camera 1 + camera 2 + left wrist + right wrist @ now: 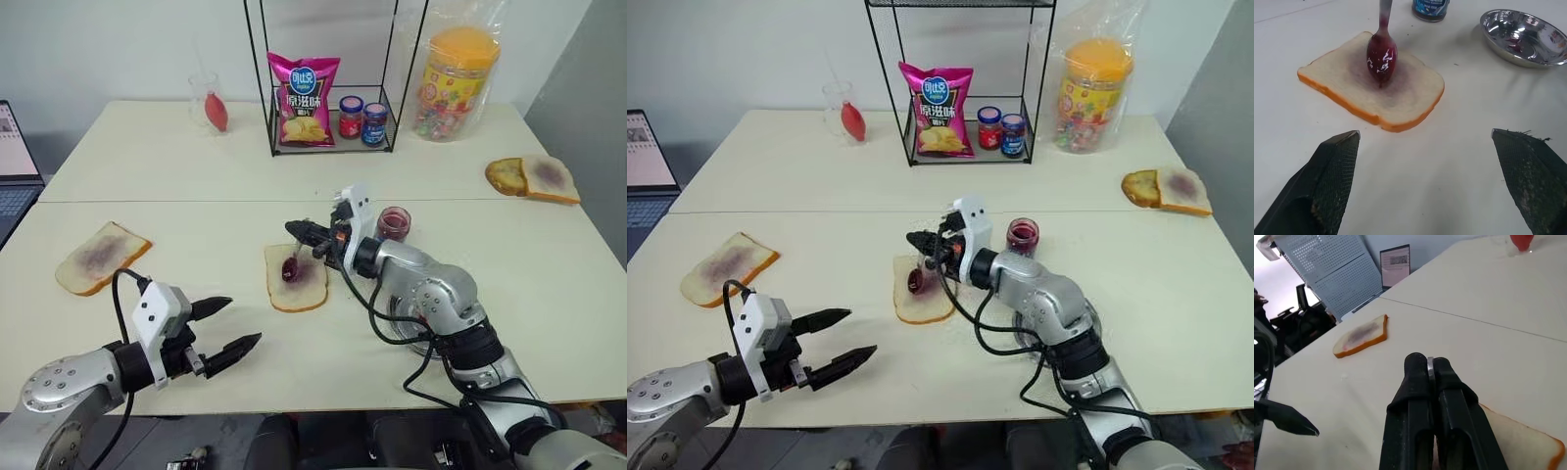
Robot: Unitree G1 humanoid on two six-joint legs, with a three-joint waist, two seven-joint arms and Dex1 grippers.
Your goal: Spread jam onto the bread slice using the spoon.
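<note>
Two black fingers of the right gripper pinch the spoon, its jam-coated bowl hanging just under them onto the bread slice. Pressing harder could tear or drag the soft slice; the left gripper gapes empty, well away.

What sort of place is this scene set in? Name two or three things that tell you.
Probably an office or lab staged as a kitchen test area: a laptop beside the plain white table, a perforated panel behind it, and food props such as the chip bag.
</note>
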